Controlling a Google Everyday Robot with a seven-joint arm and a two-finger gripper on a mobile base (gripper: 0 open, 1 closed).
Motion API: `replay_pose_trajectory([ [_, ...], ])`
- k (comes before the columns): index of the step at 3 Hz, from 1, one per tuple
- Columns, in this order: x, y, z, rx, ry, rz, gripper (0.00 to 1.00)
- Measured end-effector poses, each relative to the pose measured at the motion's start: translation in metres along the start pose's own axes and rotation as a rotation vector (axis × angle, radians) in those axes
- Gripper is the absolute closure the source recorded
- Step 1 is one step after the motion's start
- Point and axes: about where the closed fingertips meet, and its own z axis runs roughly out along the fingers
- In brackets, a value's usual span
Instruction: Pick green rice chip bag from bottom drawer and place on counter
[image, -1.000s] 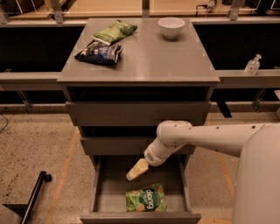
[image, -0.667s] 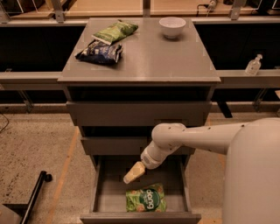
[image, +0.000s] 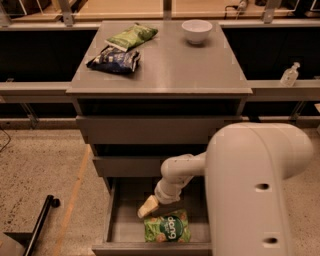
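The green rice chip bag (image: 167, 227) lies flat in the open bottom drawer (image: 125, 225), near its front, with the white "dang" lettering showing. My gripper (image: 148, 206) hangs inside the drawer just above and to the left of the bag's upper edge, pointing down-left. A pale fingertip (image: 146, 208) shows with nothing visibly held. My white arm comes in from the right and covers the drawer's right part. The counter (image: 170, 70) is the grey cabinet top above.
On the counter lie a paler green bag (image: 132, 36) and a dark blue bag (image: 114, 60) at the back left, and a white bowl (image: 196, 30) at the back right. A clear bottle (image: 290, 75) stands on the right ledge. A black pole (image: 40, 225) lies on the floor left.
My arm has swung left and closer to the camera, now filling the right of the view. The gripper has shifted slightly left and lower over the drawer. The bag has not moved.
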Motion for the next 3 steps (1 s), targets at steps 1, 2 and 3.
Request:
replay_pose_trajectory([
  [1,0.002,-0.018,0.048,0.041,0.047,0.089,0.0],
  [2,0.006,-0.019,0.05,0.029,0.05,0.095,0.0],
  [3,0.009,-0.025,0.059,-0.048,0.015,0.12,0.0],
])
